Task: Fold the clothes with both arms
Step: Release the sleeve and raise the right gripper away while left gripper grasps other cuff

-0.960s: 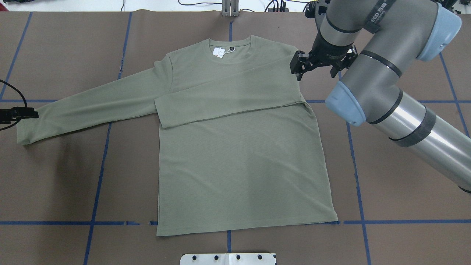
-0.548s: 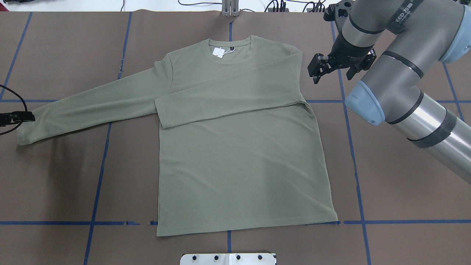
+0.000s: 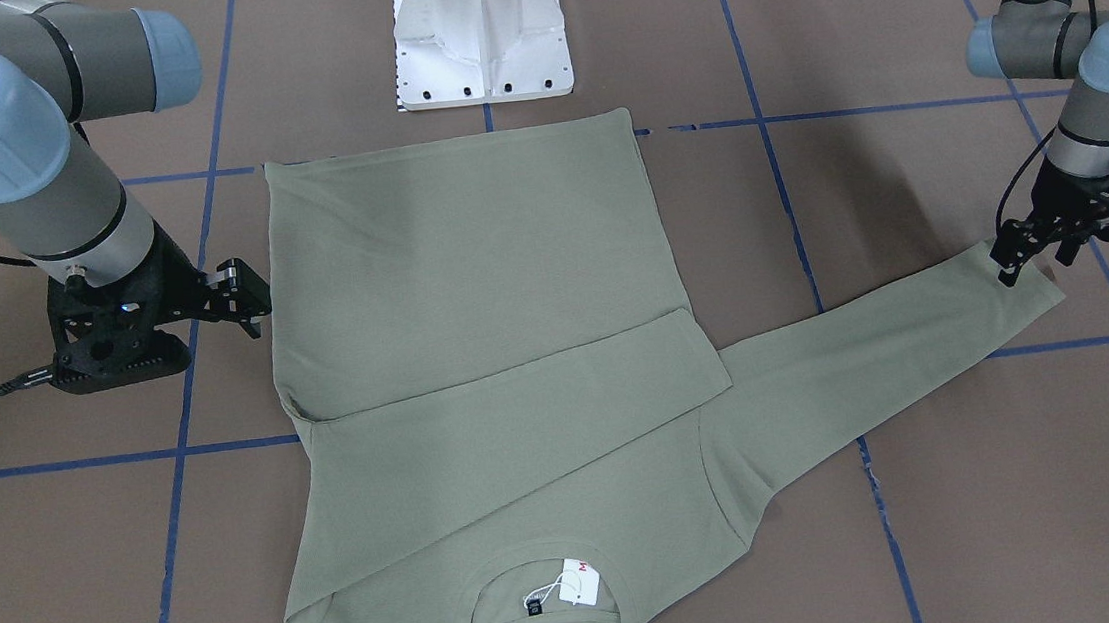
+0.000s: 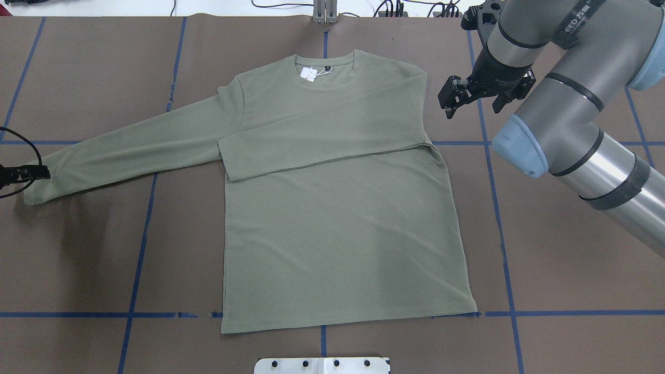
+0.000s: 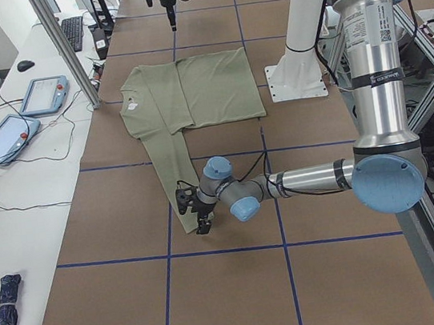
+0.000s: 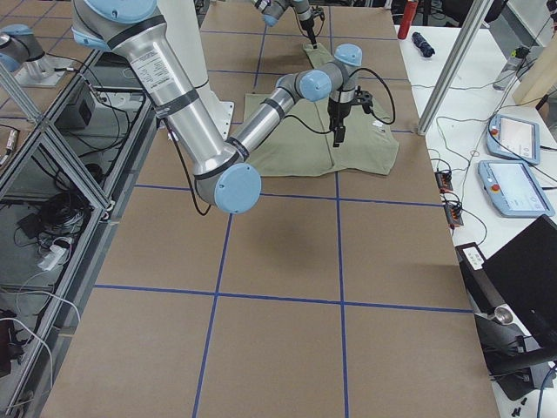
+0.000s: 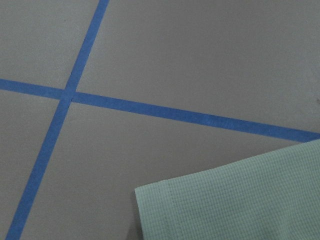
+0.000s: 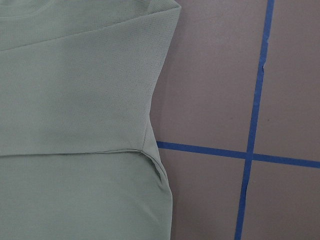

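sage-green waffle-knit shirt, white hang tag, brown table, blue tape grid

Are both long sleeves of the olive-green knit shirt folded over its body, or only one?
Only one. One sleeve of the olive-green knit shirt lies folded across the chest; the other sleeve stretches out flat.

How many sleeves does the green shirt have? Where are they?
2. One sleeve lies folded across the shirt's chest. The other sleeve stretches out flat sideways, its cuff by the left pincer. Neither is hidden.
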Robot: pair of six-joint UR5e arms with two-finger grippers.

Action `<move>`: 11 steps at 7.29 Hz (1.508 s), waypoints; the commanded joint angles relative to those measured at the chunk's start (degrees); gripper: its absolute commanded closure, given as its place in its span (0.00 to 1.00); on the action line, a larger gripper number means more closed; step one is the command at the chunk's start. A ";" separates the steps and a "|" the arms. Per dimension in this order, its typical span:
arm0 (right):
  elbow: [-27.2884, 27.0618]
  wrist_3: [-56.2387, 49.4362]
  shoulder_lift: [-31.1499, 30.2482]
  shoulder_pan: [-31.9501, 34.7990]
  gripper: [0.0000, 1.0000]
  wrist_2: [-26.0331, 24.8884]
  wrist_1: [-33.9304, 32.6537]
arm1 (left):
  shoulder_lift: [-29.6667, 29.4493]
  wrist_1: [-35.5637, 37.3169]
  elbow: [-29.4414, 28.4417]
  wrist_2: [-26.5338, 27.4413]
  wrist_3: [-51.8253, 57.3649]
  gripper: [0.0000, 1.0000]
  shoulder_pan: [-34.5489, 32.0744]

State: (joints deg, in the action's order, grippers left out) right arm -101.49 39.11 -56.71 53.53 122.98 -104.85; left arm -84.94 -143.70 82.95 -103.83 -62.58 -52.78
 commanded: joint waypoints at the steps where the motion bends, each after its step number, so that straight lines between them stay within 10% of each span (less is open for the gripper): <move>1: -0.55 0.00 -0.07 0.08 0.00 0.15 0.00 | 0.13 0.00 0.11 -0.23 0.00 0.10 0.04; 9: -0.90 0.00 -0.07 -0.01 0.00 -0.02 0.00 | 0.21 0.09 0.11 -0.49 -0.88 0.33 0.13; 11: -1.34 0.00 -0.07 0.08 0.00 -0.11 0.00 | 0.21 0.09 0.20 -0.49 -0.96 0.65 0.13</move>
State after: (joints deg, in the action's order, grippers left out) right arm -102.54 39.11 -56.78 53.57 122.94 -104.85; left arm -84.77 -143.68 83.13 -104.34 -63.51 -52.66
